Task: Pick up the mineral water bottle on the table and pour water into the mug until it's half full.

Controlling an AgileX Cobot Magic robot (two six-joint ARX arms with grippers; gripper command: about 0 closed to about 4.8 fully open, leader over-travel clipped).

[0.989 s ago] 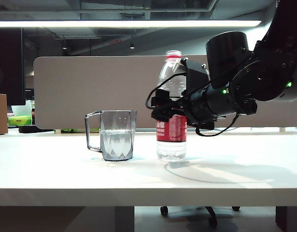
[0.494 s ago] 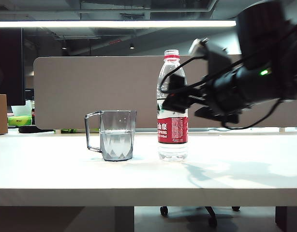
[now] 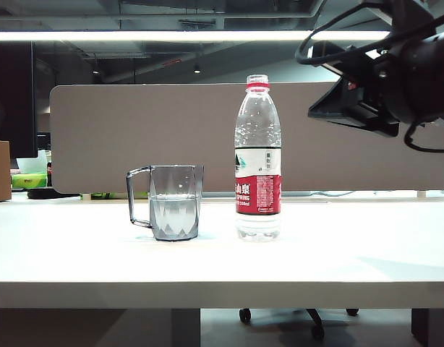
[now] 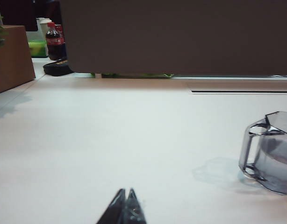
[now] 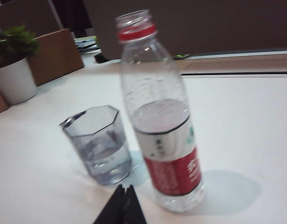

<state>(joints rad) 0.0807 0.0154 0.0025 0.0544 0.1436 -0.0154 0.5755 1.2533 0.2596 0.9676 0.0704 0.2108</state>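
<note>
The white desk (image 3: 77, 253) carries a mug (image 3: 175, 202) and, just beside it but apart, an upright water bottle (image 3: 258, 159), uncapped. The mug holds water (image 3: 174, 210) to roughly half. At the desk's far left edge stands a brown box (image 3: 0, 170).

The right hand (image 5: 123, 201) let go of the mineral water bottle (image 3: 257, 159), rose, apparently closed.

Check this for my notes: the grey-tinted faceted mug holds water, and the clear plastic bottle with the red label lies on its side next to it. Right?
Not quite. The clear plastic bottle with the red label stands upright beside the grey-tinted faceted mug, as the exterior view shows. The mug does hold water.
</note>
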